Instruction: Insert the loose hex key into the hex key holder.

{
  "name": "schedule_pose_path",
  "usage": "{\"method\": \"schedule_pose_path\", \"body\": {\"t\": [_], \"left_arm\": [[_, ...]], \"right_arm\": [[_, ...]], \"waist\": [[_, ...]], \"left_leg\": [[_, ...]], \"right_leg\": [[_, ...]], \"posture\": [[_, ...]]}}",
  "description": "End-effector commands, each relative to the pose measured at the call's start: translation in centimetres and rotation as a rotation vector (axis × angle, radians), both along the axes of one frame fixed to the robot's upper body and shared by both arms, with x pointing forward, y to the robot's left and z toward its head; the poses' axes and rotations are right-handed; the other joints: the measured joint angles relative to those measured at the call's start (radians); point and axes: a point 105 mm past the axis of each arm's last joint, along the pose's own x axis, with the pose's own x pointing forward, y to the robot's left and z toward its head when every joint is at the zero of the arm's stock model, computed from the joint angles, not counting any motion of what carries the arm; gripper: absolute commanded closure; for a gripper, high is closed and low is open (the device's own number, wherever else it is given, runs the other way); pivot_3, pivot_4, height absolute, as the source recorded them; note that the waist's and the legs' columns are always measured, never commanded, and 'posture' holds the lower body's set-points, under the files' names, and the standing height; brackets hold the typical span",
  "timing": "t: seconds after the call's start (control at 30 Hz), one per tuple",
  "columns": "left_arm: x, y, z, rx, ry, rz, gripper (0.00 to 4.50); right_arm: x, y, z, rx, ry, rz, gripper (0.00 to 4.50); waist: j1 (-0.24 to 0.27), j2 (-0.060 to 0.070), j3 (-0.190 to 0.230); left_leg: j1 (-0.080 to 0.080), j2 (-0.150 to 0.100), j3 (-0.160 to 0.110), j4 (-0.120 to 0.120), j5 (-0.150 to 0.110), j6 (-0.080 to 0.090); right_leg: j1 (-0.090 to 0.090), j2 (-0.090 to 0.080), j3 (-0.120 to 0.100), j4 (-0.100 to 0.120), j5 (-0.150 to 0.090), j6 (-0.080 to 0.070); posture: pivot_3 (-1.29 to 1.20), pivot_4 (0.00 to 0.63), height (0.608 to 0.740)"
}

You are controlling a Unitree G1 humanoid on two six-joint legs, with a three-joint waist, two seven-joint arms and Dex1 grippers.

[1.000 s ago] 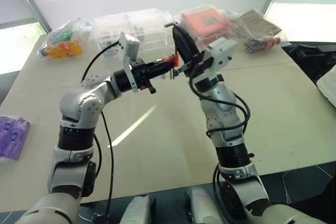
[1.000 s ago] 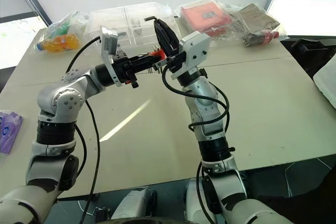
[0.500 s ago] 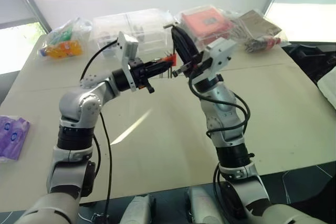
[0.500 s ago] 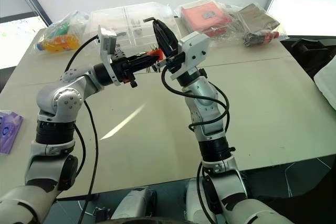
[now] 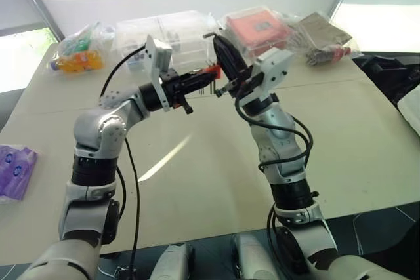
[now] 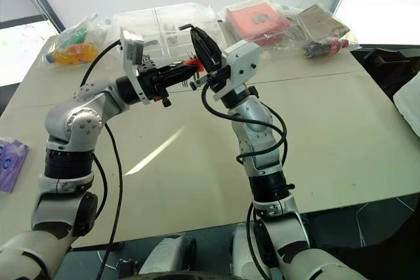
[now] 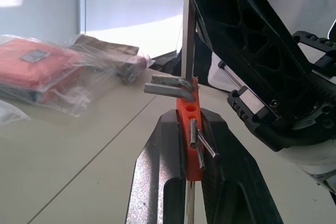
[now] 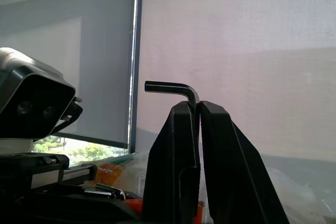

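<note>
On my far left a purple packet [image 5: 14, 170] lies at the counter [image 5: 197, 181] edge, and a bag of colourful items [image 5: 77, 54] sits at the far left corner. Next to it along the far side I see clear plastic boxes [image 5: 167, 34].

My left gripper [image 5: 205, 78] is raised above the counter, pointing right, its jaws clamped tight on the hex key holder [image 7: 190, 135]. In the left wrist view the red-orange block stands pinched between the two black fingers [image 7: 157, 182], with a couple of short keys [image 7: 167, 86] sticking out sideways near its top and two more [image 7: 199, 139] angled off its face.

Just to the right, my right gripper [image 5: 218, 39] reaches up and to the left, so both grippers meet in mid-air above the far middle of the counter. Its jaws are closed on the loose hex key [image 8: 176, 88]; the right wrist view shows the bent end poking out above the fingertips, short leg turned sideways. In the left wrist view the key's long shaft runs straight down beside the right gripper's finger to the top of the holder, though I cannot tell whether its tip sits in a hole.

Further right on the far side lie a red box in a plastic bag [image 5: 257, 29] and another bagged dark bundle [image 5: 321, 37].
</note>
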Motion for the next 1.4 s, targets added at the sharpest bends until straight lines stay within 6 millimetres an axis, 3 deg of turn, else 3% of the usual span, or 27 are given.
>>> {"method": "schedule_pose_path", "body": {"t": [0.03,0.1,0.13,0.3,0.53,0.77,0.9,1.2,1.4], "left_arm": [[-0.5,0.1,2.0,-0.017,-0.088,-0.003,4.5],[-0.6,0.1,1.9,-0.014,-0.09,-0.004,4.5],[-0.6,0.1,1.9,-0.013,-0.091,-0.004,4.5],[-0.6,0.0,1.8,-0.01,-0.089,-0.003,4.5],[-0.6,-0.2,1.1,-0.018,-0.055,-0.001,4.5],[-0.3,-1.5,-1.6,-0.034,0.06,-0.032,4.5],[-0.1,-4.0,-6.4,-0.016,0.212,-0.086,4.5],[-0.5,-7.3,-11.4,-0.138,0.513,-0.125,4.5],[-0.2,-7.8,-13.8,-0.157,0.654,-0.089,4.5]], "right_arm": [[-0.8,0.3,0.5,-0.001,-0.017,0.028,4.47],[-0.7,0.3,0.3,0.001,-0.002,0.029,4.47],[-0.6,0.2,0.2,0.003,0.008,0.029,4.15],[-0.6,-0.7,0.0,-0.001,0.022,0.007,1.94],[-2.1,-4.8,-1.0,-0.065,0.058,-0.03,1.94],[-4.3,-10.1,-2.7,-0.181,0.171,-0.106,1.94],[-4.8,-13.3,-4.4,-0.249,0.231,-0.217,1.94],[-5.6,-13.6,-5.2,-0.24,0.254,-0.274,1.94],[-6.1,-13.2,-5.7,-0.239,0.264,-0.286,1.94]], "waist": [[0.0,0.0,0.0],[0.0,0.0,0.0],[0.0,0.0,0.0],[0.001,0.0,0.0],[0.005,0.0,0.0],[0.012,0.0,0.0],[0.027,0.0,0.0],[0.035,0.0,0.0],[0.034,0.0,0.0]], "left_leg": [[0.0,0.0,0.0,0.0,0.0,0.0],[0.0,0.0,0.0,0.0,0.0,0.0],[0.0,0.0,0.0,0.0,0.0,0.0],[0.0,0.0,0.0,0.0,0.0,0.0],[0.0,0.0,0.0,0.0,0.0,0.0],[0.0,0.0,0.0,0.001,0.0,0.001],[0.001,0.0,0.001,0.001,-0.002,0.003],[0.001,0.0,0.001,0.002,-0.003,0.005],[0.002,0.0,0.002,0.002,-0.002,0.004]], "right_leg": [[0.0,0.0,0.0,0.0,0.0,0.0],[0.0,0.0,0.0,0.0,0.0,0.0],[0.0,0.0,0.0,0.0,0.0,0.0],[0.0,0.0,0.0,0.0,0.0,0.0],[0.0,0.0,0.0,0.0,0.0,0.0],[0.002,0.0,0.0,-0.001,0.0,0.0],[0.003,0.0,0.0,-0.001,0.0,0.0],[0.004,0.0,0.001,-0.002,0.0,0.0],[0.004,0.0,0.001,-0.002,0.0,0.0]], "posture": [[0.0,0.15,0.74],[0.0,0.15,0.74],[0.0,0.15,0.74],[0.0,0.15,0.74],[0.0,0.15,0.74],[0.0,0.15,0.74],[0.0,0.15,0.74],[0.0,0.15,0.74],[0.0,0.15,0.74]]}}
